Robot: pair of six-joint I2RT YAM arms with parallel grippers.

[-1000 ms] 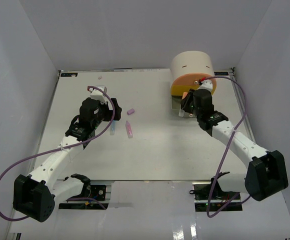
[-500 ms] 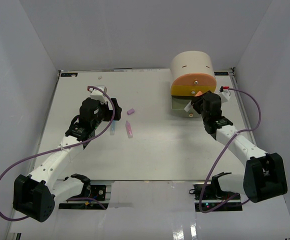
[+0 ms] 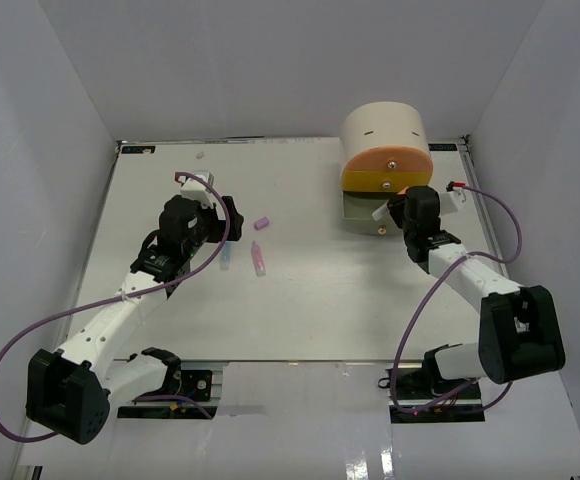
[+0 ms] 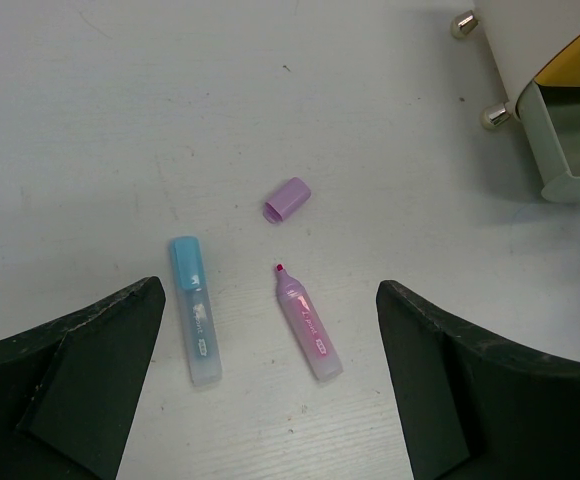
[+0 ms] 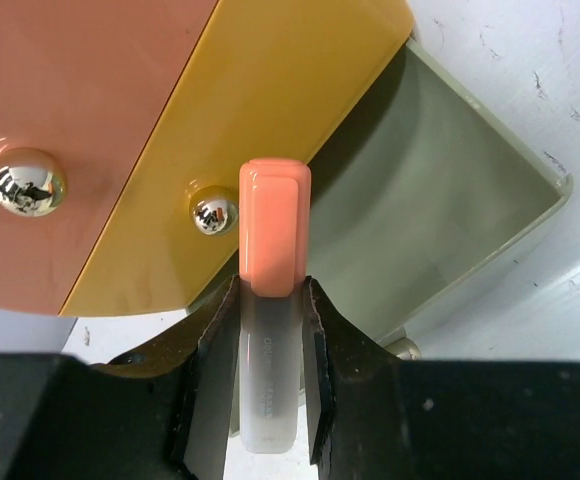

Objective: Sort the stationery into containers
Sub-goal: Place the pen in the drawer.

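My right gripper (image 5: 270, 300) is shut on an orange-capped marker (image 5: 273, 235), cap pointing at the containers. The cap sits just in front of the yellow drawer (image 5: 270, 90) and its knob (image 5: 213, 213), beside the pulled-out grey-green drawer (image 5: 450, 190). The peach-orange drawer (image 5: 90, 110) is above. From the top, the cream organiser (image 3: 384, 126) stands at the back right, with the right gripper (image 3: 395, 207) at its open drawer (image 3: 358, 208). My left gripper (image 4: 270, 295) hangs open over a blue marker (image 4: 194, 320), an uncapped pink marker (image 4: 308, 325) and a purple cap (image 4: 287, 198).
A small pale piece (image 3: 200, 156) lies near the table's back-left edge. White walls close in the table on three sides. The purple cables of both arms loop beside them; the right one (image 3: 505, 215) arcs toward the right wall.
The right arm has swung its wrist to the right and turned, carrying the orange-capped marker from the drawers' front toward the open grey-green drawer's right side. The left arm has not moved.
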